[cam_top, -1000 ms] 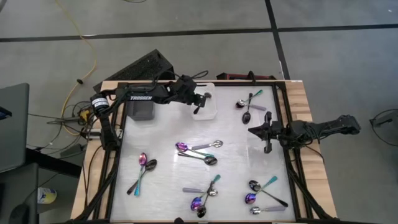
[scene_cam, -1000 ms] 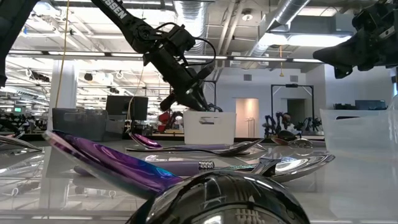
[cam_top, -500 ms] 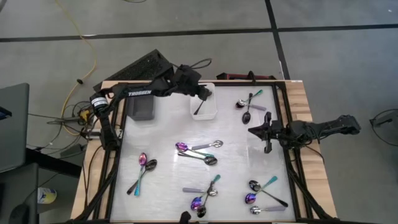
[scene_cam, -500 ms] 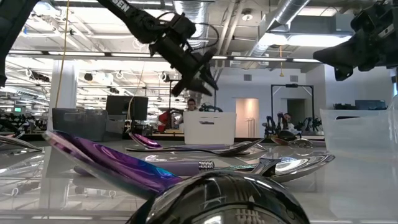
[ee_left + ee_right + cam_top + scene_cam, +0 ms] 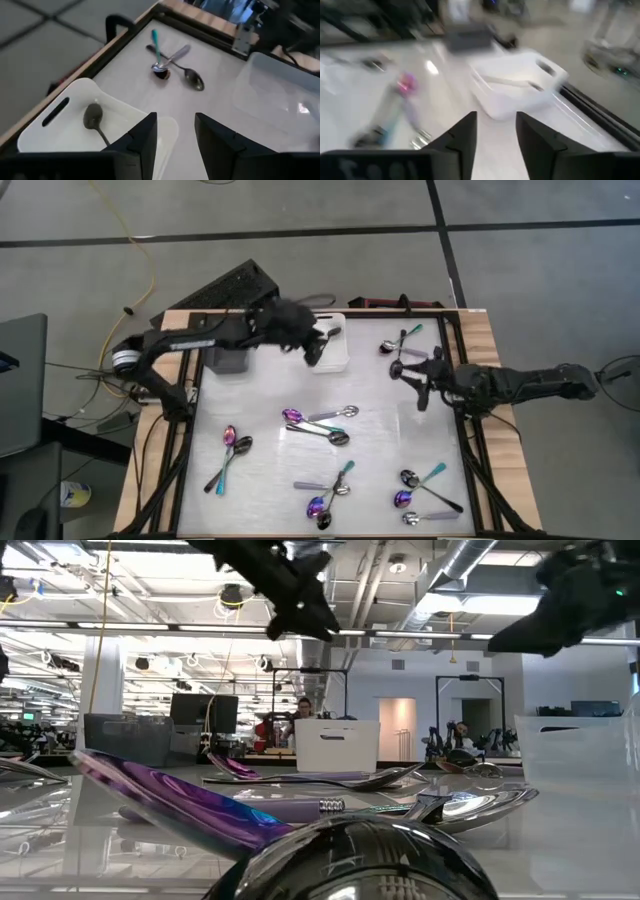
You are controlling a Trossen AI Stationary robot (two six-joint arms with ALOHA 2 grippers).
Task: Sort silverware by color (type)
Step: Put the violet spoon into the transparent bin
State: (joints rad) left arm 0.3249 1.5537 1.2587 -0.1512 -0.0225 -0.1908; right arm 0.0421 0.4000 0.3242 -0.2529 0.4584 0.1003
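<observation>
A: What is the left wrist view adding?
B: A black spoon (image 5: 93, 120) is lying in the white bin (image 5: 37, 135), bowl toward its slotted wall. From above, the left gripper (image 5: 312, 350) is hanging over that bin, fingers spread, holding nothing.
A: And the right gripper (image 5: 420, 385)?
B: Fingers parted, empty, hovering beside the crossed spoons (image 5: 398, 352) at the surface's (image 5: 375, 395) far corner; the teal handle is pointing outward.

light: bright, even overhead | glare: glossy tabletop (image 5: 560, 840) | blur: right wrist view smeared | foreground low view unfocused
</observation>
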